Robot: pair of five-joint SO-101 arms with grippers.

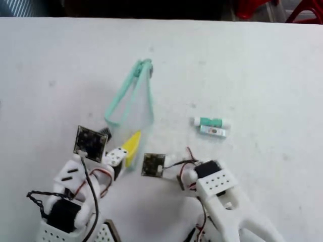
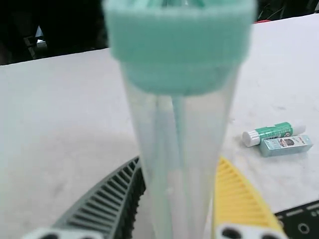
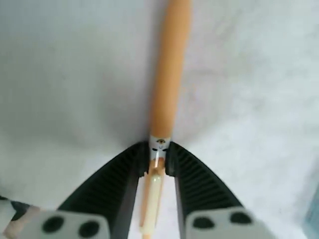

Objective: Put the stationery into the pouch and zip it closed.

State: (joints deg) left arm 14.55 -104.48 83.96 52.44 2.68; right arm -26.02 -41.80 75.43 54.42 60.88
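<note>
White bench (image 1: 252,65) spans the high view. A translucent pouch (image 1: 135,108) lies near the middle of the frame, running from the upper centre down toward the lower left. Its two teal zip edges spread apart in a narrow V. At the pouch's lower end the left gripper (image 1: 128,149) has its jaws clamped on the plastic, the yellow one showing plainly. Right of centre lies a green-and-white glue stick (image 1: 212,121). A small pale-teal box (image 1: 213,131) lies just below it, right against it, and both are well apart from the pouch. The right arm (image 1: 217,186) sits in the lower right, its wrist close to the pouch's lower end.

From the left wrist view, the pouch (image 2: 179,149) rises between a dark ribbed jaw and a yellow jaw of the left gripper (image 2: 179,167), which press on it from both sides. Beyond it on the bench (image 2: 60,124) lie the glue stick (image 2: 274,133) and the pale-teal box (image 2: 286,145), side by side.

From the right wrist view, the right gripper (image 3: 157,149) has its black ribbed jaws closed tight on an orange pen (image 3: 169,74). The pen points away from the wrist over the bench (image 3: 65,74). Whether it touches the surface cannot be told.
</note>
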